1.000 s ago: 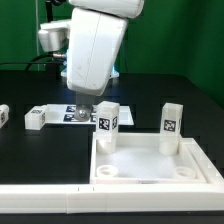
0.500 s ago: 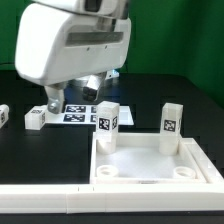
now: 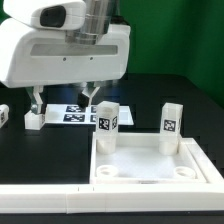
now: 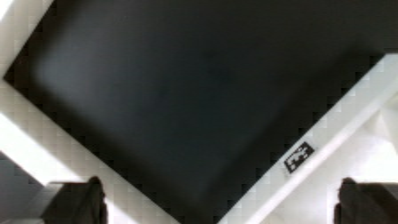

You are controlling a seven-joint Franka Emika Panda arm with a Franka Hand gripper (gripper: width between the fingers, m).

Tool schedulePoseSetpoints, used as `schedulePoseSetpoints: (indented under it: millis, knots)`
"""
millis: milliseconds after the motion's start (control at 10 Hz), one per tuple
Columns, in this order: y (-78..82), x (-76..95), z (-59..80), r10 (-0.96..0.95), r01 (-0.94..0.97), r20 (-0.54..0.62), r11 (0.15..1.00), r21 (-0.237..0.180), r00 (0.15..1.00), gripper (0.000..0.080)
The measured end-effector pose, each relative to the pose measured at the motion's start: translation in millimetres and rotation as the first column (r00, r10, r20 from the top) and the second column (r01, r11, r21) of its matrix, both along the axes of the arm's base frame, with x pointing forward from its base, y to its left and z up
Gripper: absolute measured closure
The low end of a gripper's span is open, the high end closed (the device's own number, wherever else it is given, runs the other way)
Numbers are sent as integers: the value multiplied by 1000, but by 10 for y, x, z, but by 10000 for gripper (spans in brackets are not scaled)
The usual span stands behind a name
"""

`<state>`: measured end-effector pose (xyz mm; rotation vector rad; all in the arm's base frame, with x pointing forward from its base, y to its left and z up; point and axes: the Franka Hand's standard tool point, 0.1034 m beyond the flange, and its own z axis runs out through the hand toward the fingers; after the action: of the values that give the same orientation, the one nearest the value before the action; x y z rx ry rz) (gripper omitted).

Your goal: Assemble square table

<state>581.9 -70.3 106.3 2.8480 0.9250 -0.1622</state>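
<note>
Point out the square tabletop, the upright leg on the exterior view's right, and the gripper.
tabletop [image 3: 142, 158]: exterior view, bare floor inside the rim.
right upright leg [image 3: 171, 121]: exterior view, its tagged front face.
gripper [image 3: 65, 102]: exterior view, midway between its open fingertips.

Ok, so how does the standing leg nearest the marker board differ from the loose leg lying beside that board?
The standing leg is upright at a far corner of the tabletop; the loose leg lies on the black table, apart from it. The standing leg's tag faces the camera clearly; the loose leg's markings are hard to make out. Both are white blocks.
</note>
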Motion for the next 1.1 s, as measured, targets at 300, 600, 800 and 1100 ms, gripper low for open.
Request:
schedulePoseSetpoints:
  millis: [300,600,800,1100]
  knots:
    - [-130,-417,-199,-161,162,-42,986,37,986,150]
    - [-352,-698,-244,-186,190,-76,981,46,980,150]
    - [-334,-694,-253,-180,184,-77,982,46,981,150]
    - [-415,-950,-344,-252,257,-95,966,36,963,150]
